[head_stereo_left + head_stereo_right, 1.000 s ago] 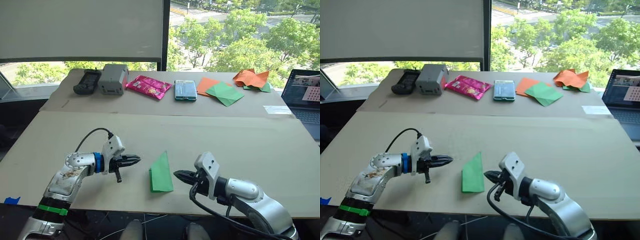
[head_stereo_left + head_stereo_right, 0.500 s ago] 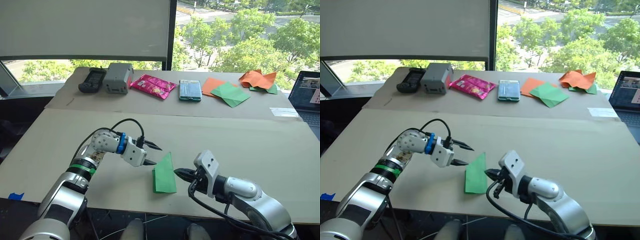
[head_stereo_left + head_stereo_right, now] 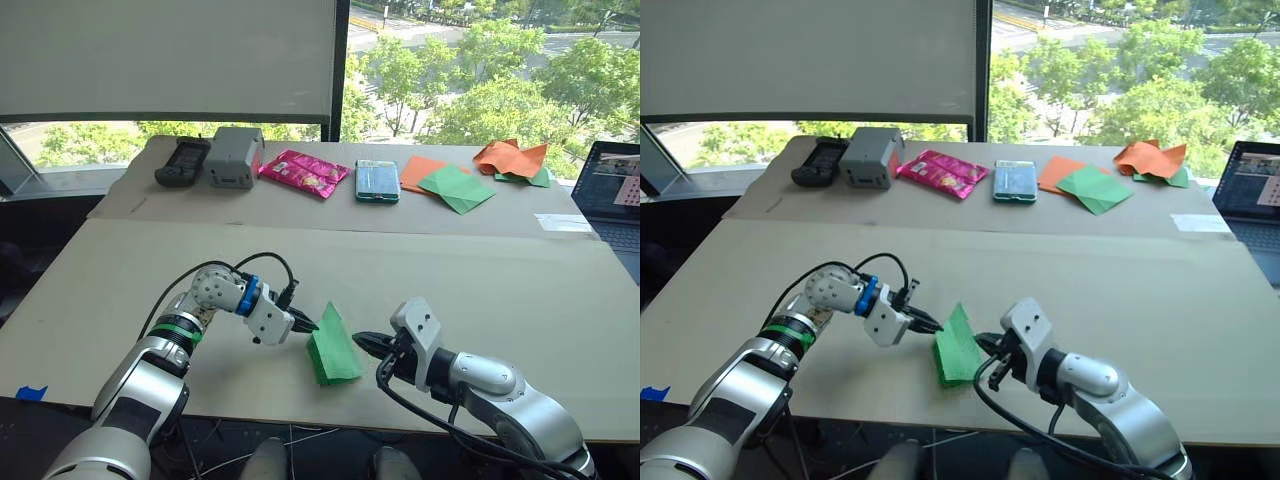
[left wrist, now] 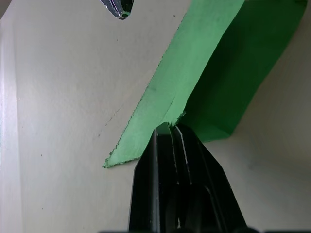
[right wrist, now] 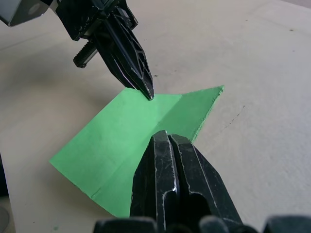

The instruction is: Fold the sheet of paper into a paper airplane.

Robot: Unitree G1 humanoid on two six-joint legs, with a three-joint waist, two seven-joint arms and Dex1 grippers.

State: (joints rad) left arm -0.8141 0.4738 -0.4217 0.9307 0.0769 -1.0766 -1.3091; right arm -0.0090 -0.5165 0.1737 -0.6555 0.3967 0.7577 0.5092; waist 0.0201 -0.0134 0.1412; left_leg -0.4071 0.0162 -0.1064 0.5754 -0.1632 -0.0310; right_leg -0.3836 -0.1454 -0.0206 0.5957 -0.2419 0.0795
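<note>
1. From the head cameras you see the paper airplane (image 3: 333, 345), a folded green wedge, lying on the near part of the desk (image 3: 500, 280) between your two tools. The left tool (image 3: 308, 325) meets its left edge, and the right tool (image 3: 362, 341) sits at its right edge. Along the far side of the desk lie a black handset (image 3: 178, 161), a grey box (image 3: 233, 157), a pink packet (image 3: 303, 172), a phone (image 3: 377, 180), flat orange and green sheets (image 3: 452, 185) and crumpled orange paper (image 3: 512, 158). A laptop (image 3: 612, 190) stands at the far right.

2. In the left wrist view your left tool (image 4: 168, 127) has its fingers pressed together, pinching the airplane's raised edge, which is lifted off the desk.

3. In the right wrist view your right tool (image 5: 166, 137) has its fingers closed tight against each other, lying over the airplane's surface; you cannot tell whether any paper is caught between them. The left tool's tip touches the opposite edge.
</note>
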